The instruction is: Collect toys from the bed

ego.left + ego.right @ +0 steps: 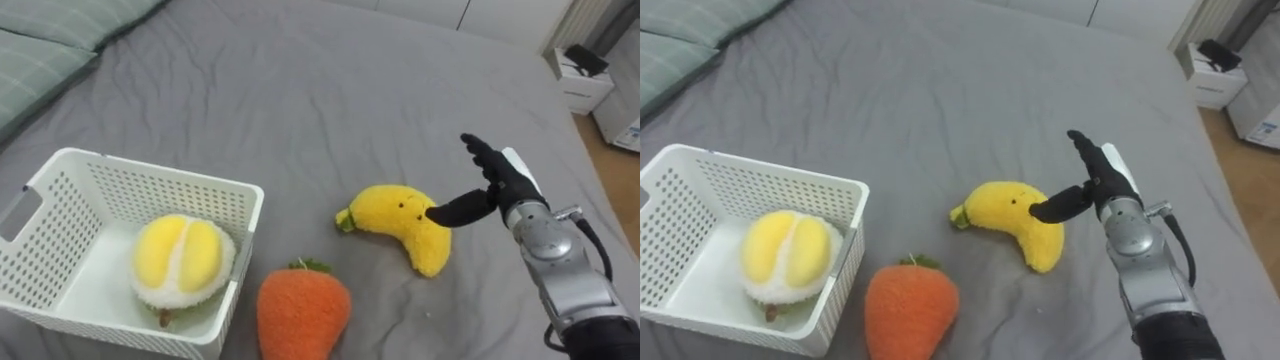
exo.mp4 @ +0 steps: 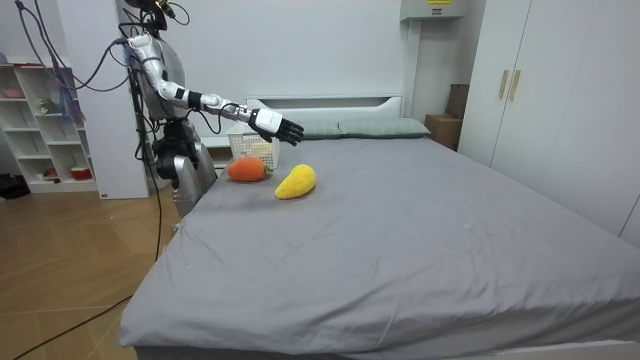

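A yellow plush banana (image 1: 402, 224) lies on the grey bed (image 1: 330, 90), curved end toward me. My right hand (image 1: 490, 185) hovers just right of and above it, open, fingers straight and thumb pointing at the banana. An orange plush carrot (image 1: 303, 310) with a green top lies at the near edge, left of the banana. A white perforated basket (image 1: 60, 190) stands at the left with a yellow plush durian (image 1: 182, 255) inside. In the room view I stand at the bedside, right arm stretched over the banana (image 2: 296, 182) with the hand (image 2: 283, 129) above it.
Green striped pillows (image 1: 40, 50) lie at the far left of the bed. A white nightstand (image 1: 583, 80) stands beyond the bed's far right corner. In the room view, white shelves (image 2: 45, 120) stand behind me and wardrobes (image 2: 540, 80) line the room view's right.
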You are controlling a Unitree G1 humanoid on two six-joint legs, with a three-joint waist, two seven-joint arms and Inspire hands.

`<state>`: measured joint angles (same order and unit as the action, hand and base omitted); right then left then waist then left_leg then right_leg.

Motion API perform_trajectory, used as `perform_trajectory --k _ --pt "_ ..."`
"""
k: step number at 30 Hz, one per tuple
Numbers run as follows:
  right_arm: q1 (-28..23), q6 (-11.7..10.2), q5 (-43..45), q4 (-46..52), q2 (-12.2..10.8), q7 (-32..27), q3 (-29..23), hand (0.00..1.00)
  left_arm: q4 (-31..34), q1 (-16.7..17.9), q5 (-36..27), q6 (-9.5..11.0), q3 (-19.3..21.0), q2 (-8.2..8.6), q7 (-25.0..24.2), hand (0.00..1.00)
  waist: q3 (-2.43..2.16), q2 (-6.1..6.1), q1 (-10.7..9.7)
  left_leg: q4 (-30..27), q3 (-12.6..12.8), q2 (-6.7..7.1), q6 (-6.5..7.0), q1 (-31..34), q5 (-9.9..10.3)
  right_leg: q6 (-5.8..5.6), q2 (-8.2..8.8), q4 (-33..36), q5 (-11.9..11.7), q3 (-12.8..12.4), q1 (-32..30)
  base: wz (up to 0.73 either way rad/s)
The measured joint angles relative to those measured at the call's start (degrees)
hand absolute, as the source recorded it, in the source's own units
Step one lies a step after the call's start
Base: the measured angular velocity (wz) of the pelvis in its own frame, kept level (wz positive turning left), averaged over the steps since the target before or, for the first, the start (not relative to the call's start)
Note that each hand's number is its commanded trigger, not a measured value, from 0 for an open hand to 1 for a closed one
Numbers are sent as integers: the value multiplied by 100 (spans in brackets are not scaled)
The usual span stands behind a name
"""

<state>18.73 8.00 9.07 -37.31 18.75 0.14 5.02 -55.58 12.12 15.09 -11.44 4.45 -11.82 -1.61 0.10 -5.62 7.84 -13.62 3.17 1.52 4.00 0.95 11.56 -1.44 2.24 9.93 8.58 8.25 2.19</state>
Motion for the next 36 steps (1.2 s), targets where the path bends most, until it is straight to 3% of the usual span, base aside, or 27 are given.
perform_trajectory --k 5,7,10,20,21,22,25,36 --pt "563 -70 -96 -1061 29 -58 58 0 -55 -479 -144 109 -217 -55 2 0 57 41 85 -235 -6 -46 -23 677 -25 71 -12 150 -50 71 -636 -1" --pt "849 -113 -254 -1474 29 -173 61 0 -244 -745 -375 246 -355 -61 4 0 107 89 205 -273 6 -73 -34 829 -31 87 -18 188 -60 154 -799 -4" --pt "1051 -253 -437 -1774 29 -287 65 0 -409 -946 -556 370 -367 -60 28 0 128 107 241 -278 -26 -92 -64 1003 -49 106 -33 182 -71 233 -959 3" --pt "1232 -450 -459 -2271 37 -508 74 0 -716 -1093 -1147 567 -609 -59 138 0 168 73 433 -299 -61 -110 -102 1547 -82 123 -44 190 -68 309 -1495 0" --pt "1278 -451 -457 -2271 38 -508 83 0 -839 -1151 -1241 614 -670 -69 138 0 192 65 437 -297 -61 -110 -105 1569 -84 127 -43 194 -65 308 -1525 0" --pt "1365 -462 -456 -2271 46 -509 107 0 -931 -1213 -1322 650 -744 -82 138 0 253 58 427 -297 -59 -110 -105 1580 -85 139 -43 194 -58 310 -1534 0" --pt "1598 -564 -444 -2271 129 -541 271 0 -974 -1327 -1332 743 -865 -82 138 0 292 7 432 -299 -22 -121 -116 1730 -91 143 -45 250 -56 304 -1710 -1" --pt "1923 -671 -419 -2321 226 -847 288 0 -850 -1468 -1337 818 -995 -92 145 0 289 9 532 -322 -139 -108 -117 1850 -92 145 -46 276 -54 346 -1811 3"
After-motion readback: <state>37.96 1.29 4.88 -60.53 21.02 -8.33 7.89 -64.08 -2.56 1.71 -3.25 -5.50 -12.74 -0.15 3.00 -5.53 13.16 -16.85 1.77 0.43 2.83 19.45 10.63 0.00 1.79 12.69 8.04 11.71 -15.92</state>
